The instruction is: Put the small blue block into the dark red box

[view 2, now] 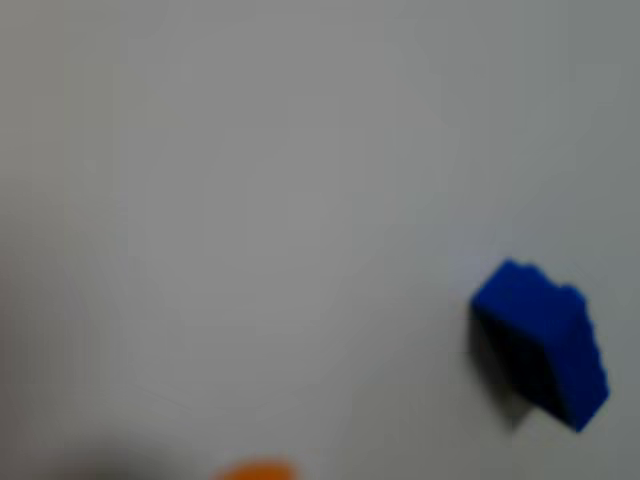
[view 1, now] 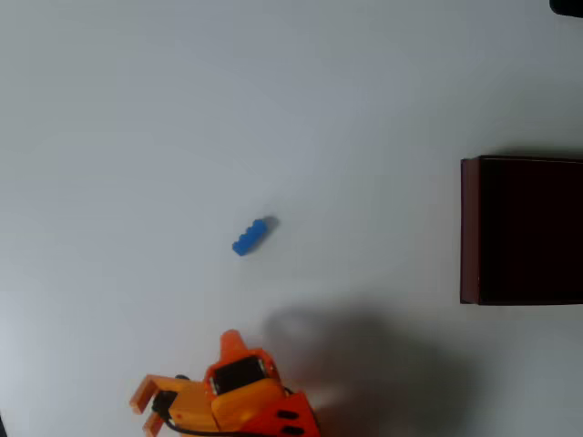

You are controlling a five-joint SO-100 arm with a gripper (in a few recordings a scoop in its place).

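The small blue block point(view 1: 253, 236) lies alone on the white table, a little left of centre in the overhead view, turned at a slant. It also appears blurred at the right in the wrist view point(view 2: 543, 343). The dark red box point(view 1: 521, 230) stands at the right edge, its dark inside facing up and its right part cut off. My orange gripper point(view 1: 144, 411) sits at the bottom left, well below the block and pointing up the picture. Its fingers stand apart with nothing between them. An orange sliver of a fingertip point(view 2: 255, 470) pokes into the wrist view's bottom edge.
The arm casts a soft shadow point(view 1: 364, 364) on the table between the gripper and the box. A small dark object point(view 1: 569, 6) shows at the top right corner.
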